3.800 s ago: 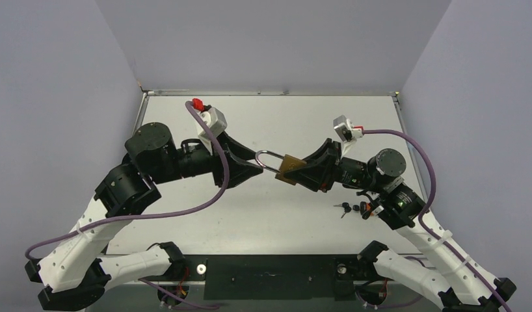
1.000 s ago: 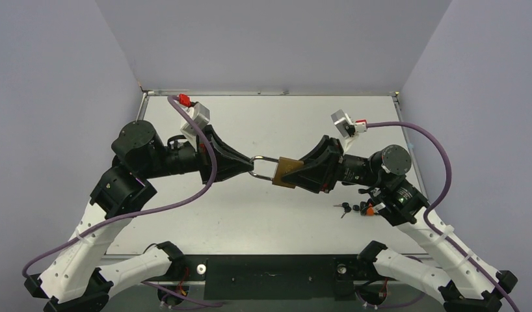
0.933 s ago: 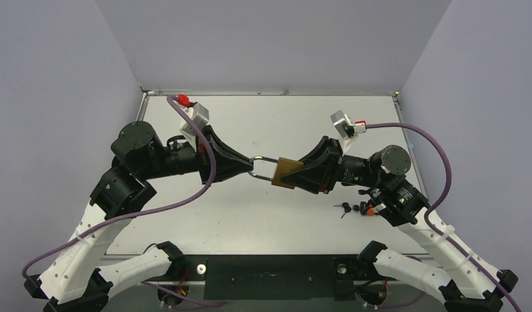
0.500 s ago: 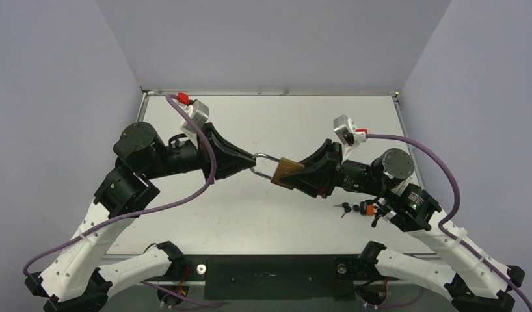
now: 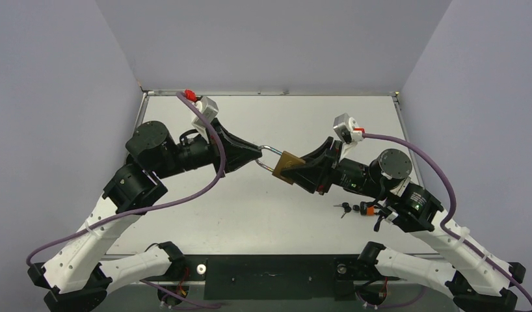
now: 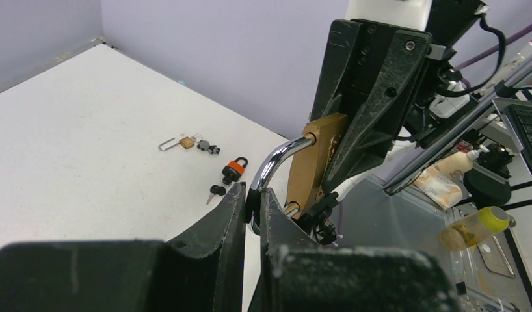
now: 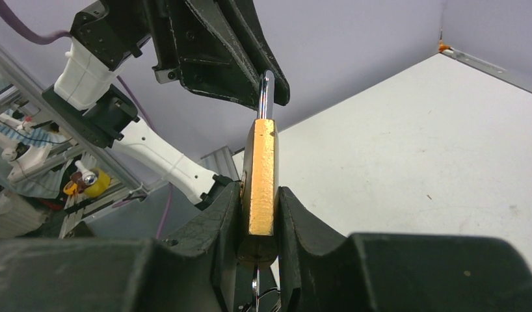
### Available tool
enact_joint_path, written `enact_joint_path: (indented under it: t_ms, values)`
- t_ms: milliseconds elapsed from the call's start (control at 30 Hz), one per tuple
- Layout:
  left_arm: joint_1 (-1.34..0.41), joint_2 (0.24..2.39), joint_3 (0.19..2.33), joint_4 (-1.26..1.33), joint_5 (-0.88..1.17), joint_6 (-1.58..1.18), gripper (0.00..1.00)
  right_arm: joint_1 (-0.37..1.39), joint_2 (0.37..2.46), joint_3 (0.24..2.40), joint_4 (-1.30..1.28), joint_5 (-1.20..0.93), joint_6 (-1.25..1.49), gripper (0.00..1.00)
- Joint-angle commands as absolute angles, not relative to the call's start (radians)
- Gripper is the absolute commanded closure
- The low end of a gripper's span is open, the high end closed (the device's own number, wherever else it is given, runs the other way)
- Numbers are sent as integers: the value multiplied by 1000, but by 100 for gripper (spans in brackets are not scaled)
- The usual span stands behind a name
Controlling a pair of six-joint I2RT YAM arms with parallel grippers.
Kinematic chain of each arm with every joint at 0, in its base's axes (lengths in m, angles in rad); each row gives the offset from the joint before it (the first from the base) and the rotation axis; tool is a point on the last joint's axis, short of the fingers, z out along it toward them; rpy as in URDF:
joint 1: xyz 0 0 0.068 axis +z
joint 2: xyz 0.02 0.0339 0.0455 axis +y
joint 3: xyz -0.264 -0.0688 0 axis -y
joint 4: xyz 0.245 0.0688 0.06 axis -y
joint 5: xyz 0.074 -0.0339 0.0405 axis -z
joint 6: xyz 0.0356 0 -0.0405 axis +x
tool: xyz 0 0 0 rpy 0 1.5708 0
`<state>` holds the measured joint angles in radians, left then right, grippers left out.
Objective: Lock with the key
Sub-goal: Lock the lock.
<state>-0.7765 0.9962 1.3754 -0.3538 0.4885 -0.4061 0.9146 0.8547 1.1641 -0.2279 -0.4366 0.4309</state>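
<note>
Gripping mid-frame: right gripper (image 5: 297,170) clenched on the rectangular brushed-brass padlock body (image 5: 285,164).
Its smooth, curved, shiny steel shackle (image 6: 276,156) is pinched tight by the left gripper (image 5: 257,151).

Brass padlock (image 5: 287,166), silver shackle (image 5: 266,155), tilted in mid-air, black-headed keys (image 5: 345,208) lying on table (image 5: 263,218)

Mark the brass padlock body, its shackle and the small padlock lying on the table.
brass padlock body (image 7: 260,182), right wrist view, narrow side face.
shackle (image 6: 275,158), left wrist view, the curved bend.
small padlock (image 6: 185,142), left wrist view, its brass body.
</note>
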Motion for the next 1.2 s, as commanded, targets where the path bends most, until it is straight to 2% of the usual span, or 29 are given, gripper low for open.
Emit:
enact_joint_path:
  t_ms: [0, 200, 400, 933, 1167]
  values:
    - [-869, 1066, 1349, -362, 532, -455, 100, 947, 923, 1227, -37, -345, 372, 100]
    - [-911, 1080, 1360, -408, 366, -425, 100, 981, 957, 1279, -104, -260, 329, 100]
    - [-961, 1090, 1374, -406, 289, -408, 100, 1004, 993, 1316, -164, -181, 305, 100]
    - [-1015, 1087, 1379, -289, 314, -463, 100, 1007, 1062, 1357, -232, -116, 308, 100]
    - [-1017, 1093, 1391, -188, 400, -518, 100, 1008, 1074, 1346, -235, -103, 319, 100]
